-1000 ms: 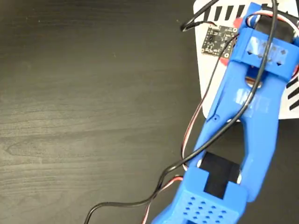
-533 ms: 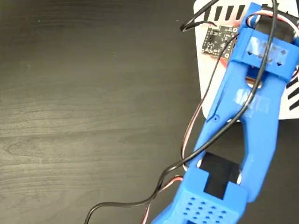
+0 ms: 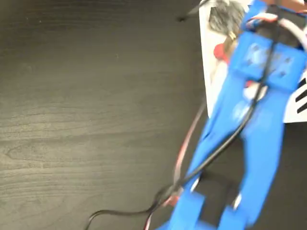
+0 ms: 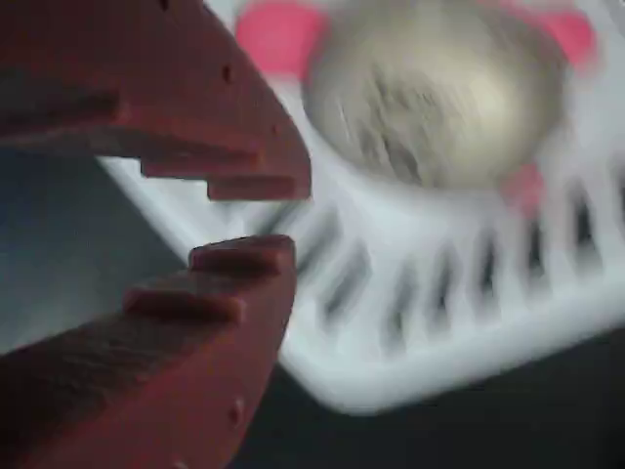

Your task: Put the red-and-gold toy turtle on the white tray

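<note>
In the wrist view the red-and-gold toy turtle (image 4: 439, 93) lies on the white tray (image 4: 391, 322), its gold shell and red limbs blurred. My gripper (image 4: 269, 220) is to the left of it and clear of it. Its red toothed jaws stand a small gap apart with nothing between them. In the fixed view the blue arm (image 3: 249, 120) is motion-blurred and covers most of the white tray (image 3: 209, 76) at the top right. A red bit of the turtle (image 3: 219, 51) peeks out beside the arm. The gripper itself is hidden under the arm there.
The tray has black diagonal stripes (image 4: 430, 283) along its edge. Black and red cables (image 3: 144, 211) trail from the arm over the dark wooden table (image 3: 96, 120), which fills the left of the fixed view.
The arm held still over the tray in the earlier frames and is now moving and blurred. A red part of the turtle has come into sight beside it.
</note>
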